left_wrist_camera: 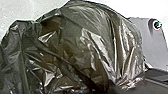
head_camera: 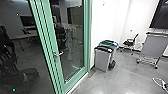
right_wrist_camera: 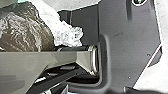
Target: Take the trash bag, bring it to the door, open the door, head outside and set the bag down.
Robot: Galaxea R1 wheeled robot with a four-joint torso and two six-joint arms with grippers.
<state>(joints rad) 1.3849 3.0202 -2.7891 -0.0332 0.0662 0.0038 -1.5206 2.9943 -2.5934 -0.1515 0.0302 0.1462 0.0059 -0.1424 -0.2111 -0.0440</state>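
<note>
A door [head_camera: 75, 72] with a green frame and glass pane stands upright left of centre in the head view, its silver lever handle [head_camera: 58, 53] on the left stile. Large and close in the left wrist view is the dark, shiny, see-through trash bag [left_wrist_camera: 82, 45], bulging and creased. A brownish part of the bag [right_wrist_camera: 27, 30] lies beside the robot's dark base in the right wrist view, with crumpled clear plastic [right_wrist_camera: 71, 35] next to it. What holds the bag cannot be made out.
Right of the door, two grey bins [head_camera: 103, 58] stand by the white wall. Farther off are a chair [head_camera: 130, 42] and a wheeled grey stand [head_camera: 153, 47]. A white cable [head_camera: 160, 83] lies on the floor at right. Tables and chairs show through the glass.
</note>
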